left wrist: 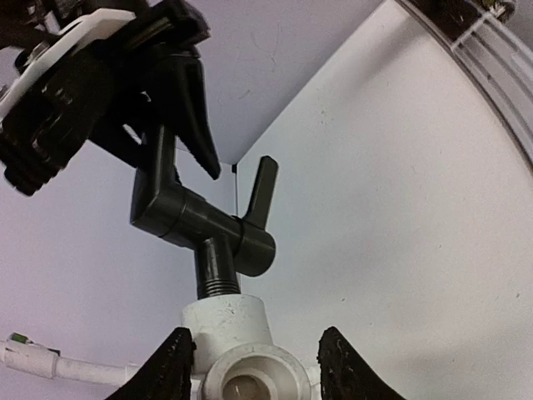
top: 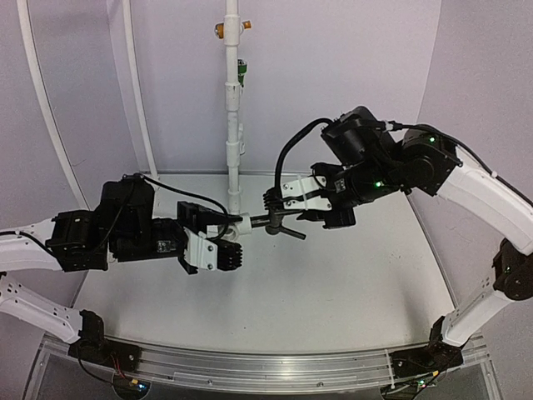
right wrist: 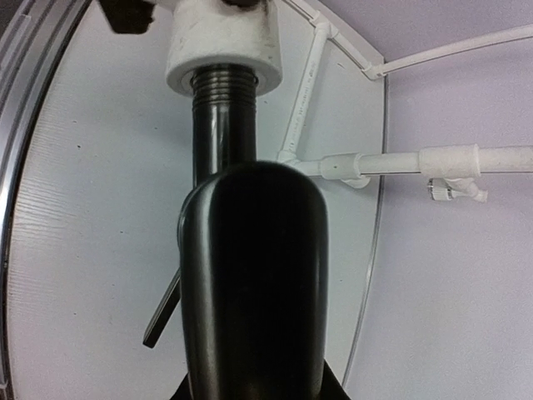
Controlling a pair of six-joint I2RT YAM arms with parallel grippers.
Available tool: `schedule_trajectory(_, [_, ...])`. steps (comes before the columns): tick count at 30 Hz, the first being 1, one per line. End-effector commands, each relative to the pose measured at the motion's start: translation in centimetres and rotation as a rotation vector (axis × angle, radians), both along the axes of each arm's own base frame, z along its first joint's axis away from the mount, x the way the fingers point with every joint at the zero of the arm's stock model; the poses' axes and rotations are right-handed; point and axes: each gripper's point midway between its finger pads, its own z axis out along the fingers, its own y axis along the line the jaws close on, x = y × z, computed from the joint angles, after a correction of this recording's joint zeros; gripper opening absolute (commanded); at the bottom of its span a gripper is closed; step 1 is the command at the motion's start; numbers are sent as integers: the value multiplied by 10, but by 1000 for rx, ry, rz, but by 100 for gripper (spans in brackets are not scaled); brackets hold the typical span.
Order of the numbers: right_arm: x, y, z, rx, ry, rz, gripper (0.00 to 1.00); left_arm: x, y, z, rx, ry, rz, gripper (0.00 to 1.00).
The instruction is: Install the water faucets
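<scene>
The black faucet (top: 275,221) lies level in mid-air, its threaded end in a white pipe fitting (top: 237,222). My right gripper (top: 273,202) is shut on the faucet's spout end. In the right wrist view the faucet body (right wrist: 254,275) fills the frame, its threads entering the fitting (right wrist: 221,46), and my right gripper (right wrist: 254,393) barely shows. My left gripper (top: 226,243) is open and straddles the fitting (left wrist: 237,333). Its left finger (left wrist: 171,371) touches the fitting; a small gap shows at the other. The left wrist view shows the faucet (left wrist: 204,225) with some thread exposed.
A tall white pipe (top: 233,108) stands at the back with an orange fitting (top: 221,29) and a green one (top: 241,71). Curved white tubes (top: 42,100) rise at the left. A metal rail (top: 250,367) runs along the table's near edge. More pipe (right wrist: 400,162) lies behind the fitting.
</scene>
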Motion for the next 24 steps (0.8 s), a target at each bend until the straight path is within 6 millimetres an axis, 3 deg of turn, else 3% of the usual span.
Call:
schedule_trajectory(1, [32, 1, 81, 235, -281, -87, 0, 12, 7, -10, 41, -31, 89, 58])
schedule_trajectory(11, [42, -21, 109, 259, -607, -77, 0, 6, 35, 69, -444, 454, 210, 84])
schedule_trajectory(18, [37, -23, 138, 358, -716, -65, 0, 17, 47, 82, -670, 975, 206, 90])
schedule_trajectory(24, [27, -19, 147, 399, -756, -15, 0, 20, 37, 90, -669, 1283, 102, 89])
